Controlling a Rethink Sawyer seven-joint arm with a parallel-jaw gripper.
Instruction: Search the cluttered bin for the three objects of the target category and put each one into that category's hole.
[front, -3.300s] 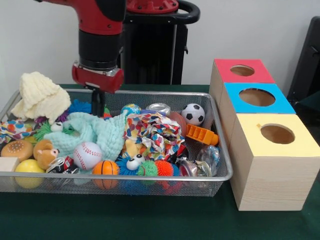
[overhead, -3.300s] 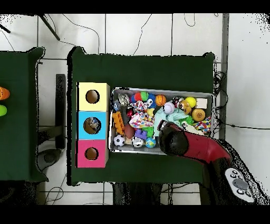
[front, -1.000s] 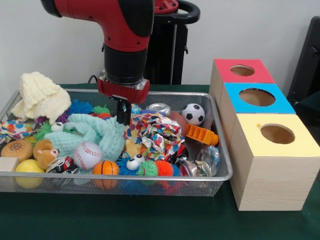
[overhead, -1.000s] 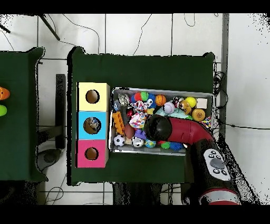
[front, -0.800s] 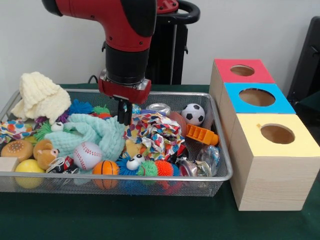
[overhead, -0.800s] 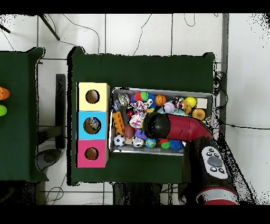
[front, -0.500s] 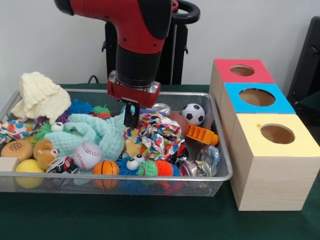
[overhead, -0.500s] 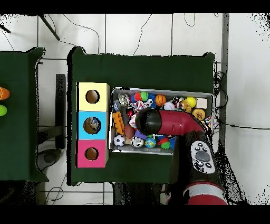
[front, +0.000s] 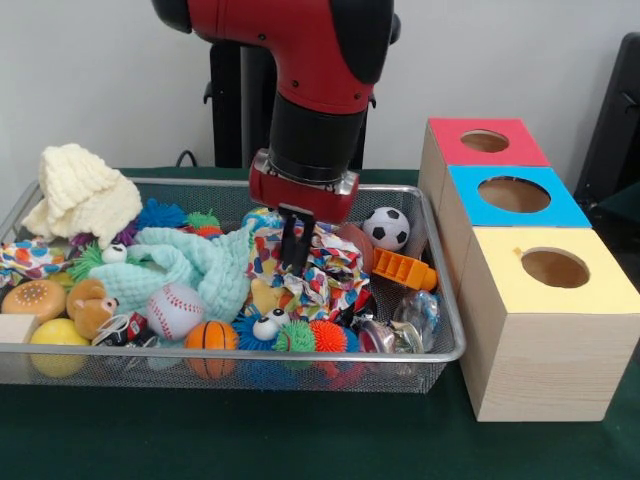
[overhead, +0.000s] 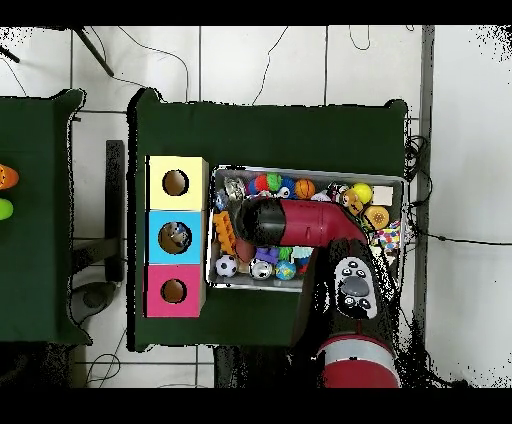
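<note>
My gripper (front: 293, 266) hangs from the red and black arm over the middle of the wire bin (front: 440, 300). Its black fingers are shut and empty, with their tips at the colourful patterned cloth (front: 325, 275). A mint cloth (front: 190, 265) lies left of it and a cream knitted cloth (front: 80, 195) at the far left. Balls in the bin include a baseball (front: 175, 310), a small basketball (front: 212, 335) and a soccer ball (front: 386, 228). In the overhead view the arm (overhead: 300, 222) covers the bin's middle and hides the gripper.
Three wooden boxes with round holes stand right of the bin: red top (front: 455, 140), blue top (front: 560, 212) and yellow top (front: 600, 290). An orange toy (front: 403, 269), a yellow ball (front: 58, 335), a toy bear (front: 90, 305) and spiky balls with eyes (front: 265, 328) crowd the bin.
The arm has swung right along the bin in the front view, from above the mint cloth to above the patterned cloth. The gripper has stayed shut and empty.
</note>
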